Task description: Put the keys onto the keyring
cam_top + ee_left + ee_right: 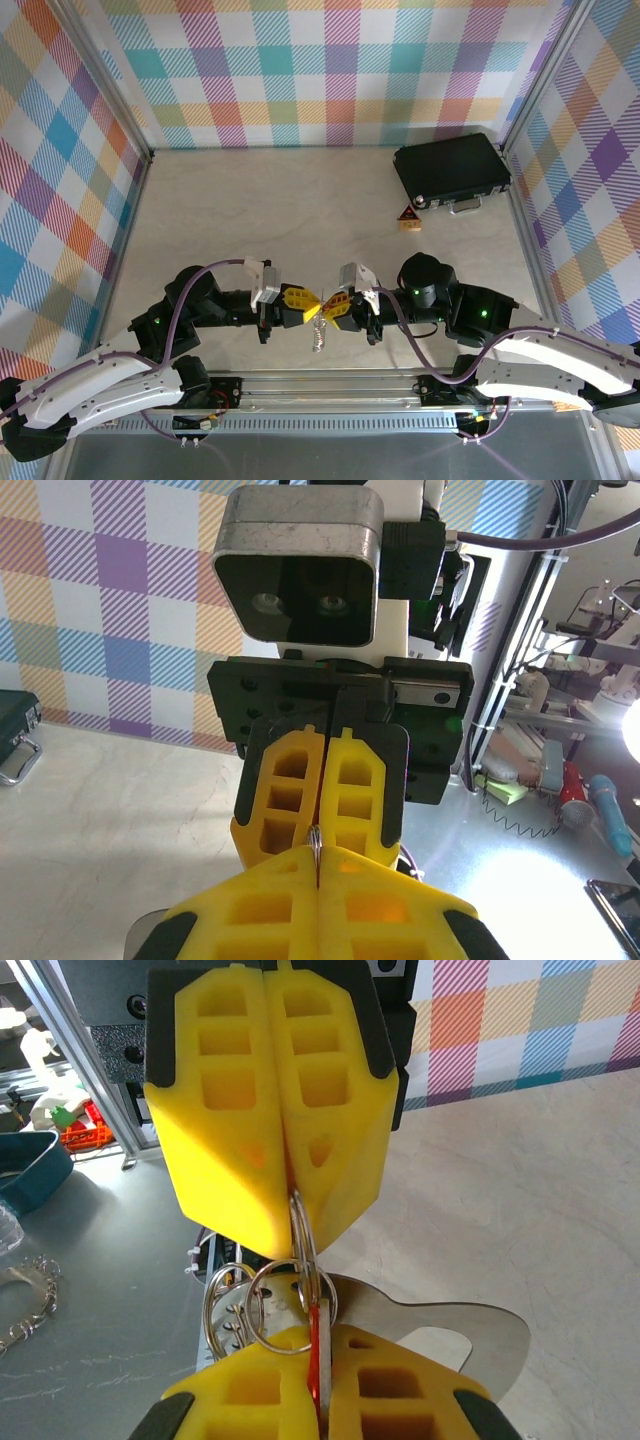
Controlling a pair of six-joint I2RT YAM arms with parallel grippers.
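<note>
Two yellow-fingered hands tip to tip above the bench's (pixel 280 210) near edge, right hand (pixel 330 306) clamped on one red key (pixel 316 1345), left hand (pixel 312 306) clamped on one silvery keyring (pixel 292 1305) dangling between them, farther back one orange triangular block (pixel 408 220), then one black case (pixel 452 170).

Yellow gripper fingers (pixel 230 1130), red key (pixel 316 1352), silvery keyring (pixel 318 338), black case (pixel 452 168), pastel plaid walls (pixel 340 70), beige table (pixel 280 210)

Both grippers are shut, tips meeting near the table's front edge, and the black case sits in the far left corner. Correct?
Not quite. The case sits in the far right corner, as the top view shows. The rest holds: left gripper and right gripper are shut, tips meeting near the front edge.
</note>
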